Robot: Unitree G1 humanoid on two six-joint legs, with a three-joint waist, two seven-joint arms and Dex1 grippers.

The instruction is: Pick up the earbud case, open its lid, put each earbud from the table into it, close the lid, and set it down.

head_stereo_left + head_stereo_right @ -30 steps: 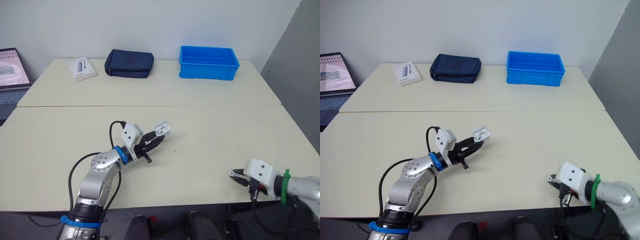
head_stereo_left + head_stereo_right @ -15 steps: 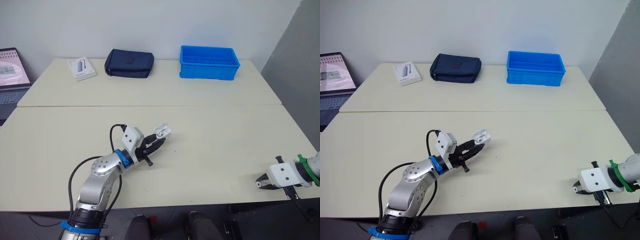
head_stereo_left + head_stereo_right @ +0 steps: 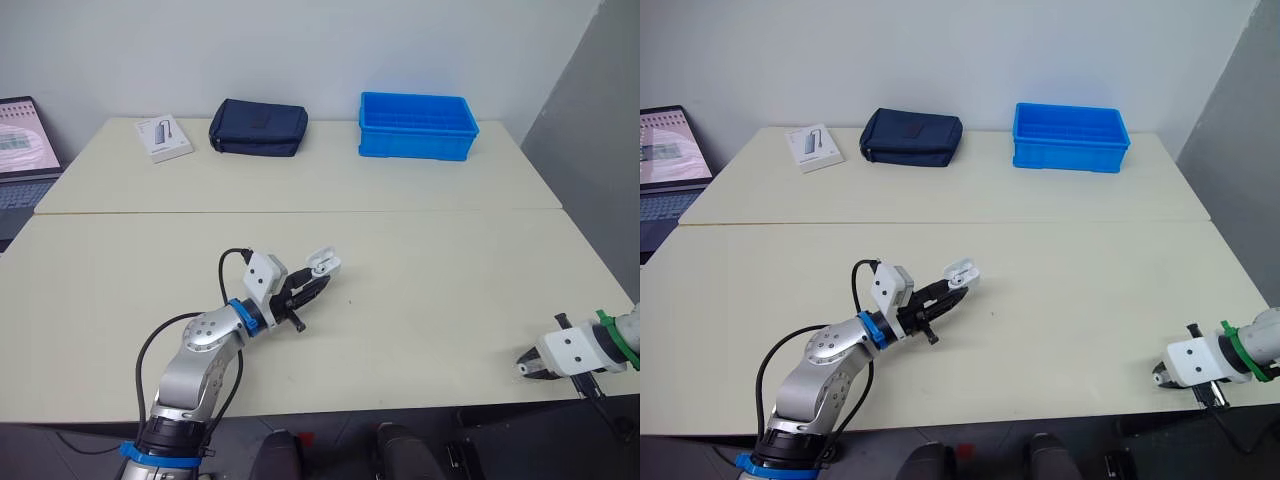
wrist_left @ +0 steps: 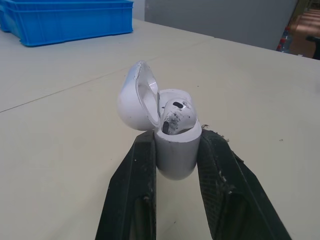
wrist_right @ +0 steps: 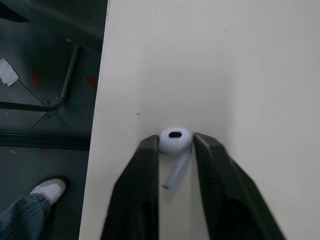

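My left gripper (image 3: pixel 311 281) is shut on the white earbud case (image 3: pixel 322 265), held just above the middle of the near table. Seen from the left wrist, the case (image 4: pixel 175 150) sits between the two fingers with its lid (image 4: pixel 134 102) swung open, and one earbud (image 4: pixel 176 111) rests inside. My right gripper (image 3: pixel 526 365) is at the table's front right, close to the edge. From the right wrist, its fingers are shut on a second white earbud (image 5: pixel 174 144), stem pointing back toward the wrist.
A blue bin (image 3: pixel 418 125), a navy pouch (image 3: pixel 258 127) and a white box (image 3: pixel 164 137) lie on the far table, with a laptop (image 3: pixel 25 145) at the far left. The table's front edge (image 5: pixel 100 125) runs beside my right gripper; a person's shoe (image 5: pixel 44 192) is on the floor below.
My right arm has swung to the right along the front edge, away from the table's middle. The left gripper and the open case have barely moved.
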